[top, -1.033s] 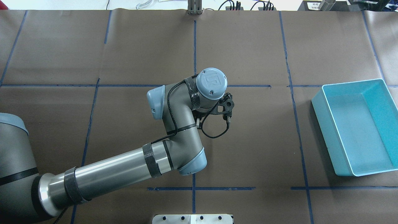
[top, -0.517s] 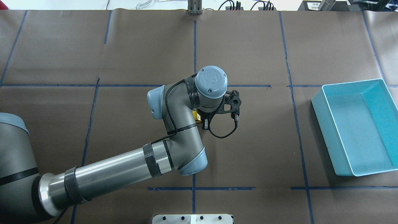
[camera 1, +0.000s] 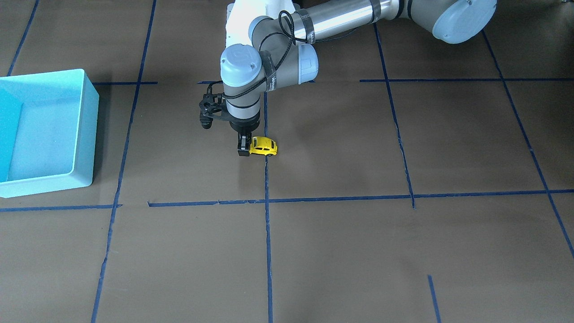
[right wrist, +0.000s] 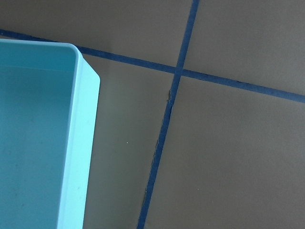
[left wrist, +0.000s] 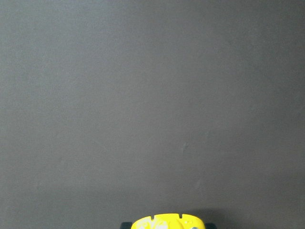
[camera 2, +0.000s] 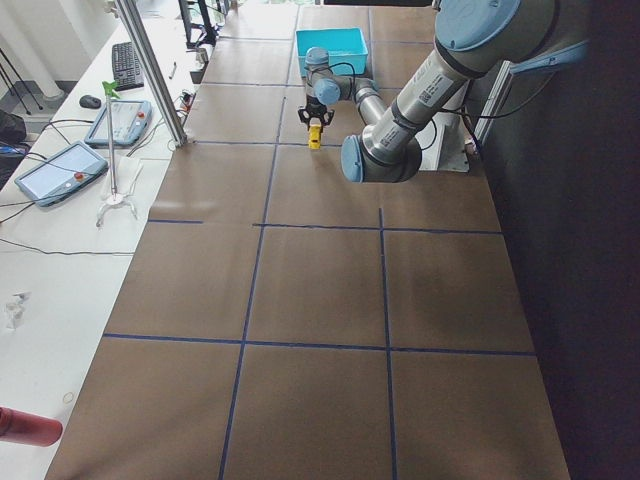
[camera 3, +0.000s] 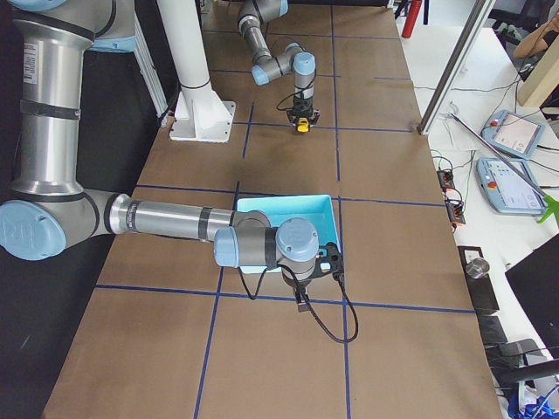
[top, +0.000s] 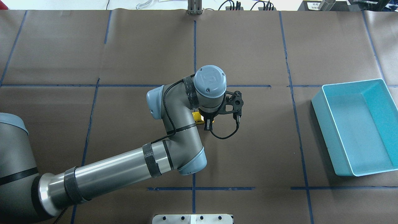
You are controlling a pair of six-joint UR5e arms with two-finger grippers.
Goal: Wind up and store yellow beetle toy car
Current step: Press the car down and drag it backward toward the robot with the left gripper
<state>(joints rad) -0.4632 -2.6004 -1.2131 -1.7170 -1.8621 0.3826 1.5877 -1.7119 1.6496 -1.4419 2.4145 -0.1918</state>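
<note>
left gripper (camera 1: 243,150) is down at table level with its fingers nipped across one end of the yellow beetle toy car (camera 1: 264,146), the end facing the light blue bin (camera 1: 89,134). at least that's how it reads to me: from the front camera only the near finger shows, and it covers that end of the car. the car looks like it's sitting on its wheels on the brown paper of the table (camera 1: 341,251), right by a blue tape line (camera 1: 267,188) near the middle, well apart from the bin.

so i'd say this is the wind-up step, with storing not done yet. next move probably calls for dragging the car backwards along the paper with enough downward press that the wheels turn and don't skid, and keeping it straight. after that it's a lift and a long carry over to the bin.

hard-to-see stuff: the overhead has the wrist blocking nearly all of the car, just a yellow sliver shows. the left wrist cam only catches the car's top at the very bottom edge. right gripper (camera 3: 301,303) hangs by the bin's corner, and i can't tell if it's spread or closed; its own cam shows only bin rim and tape.
</note>
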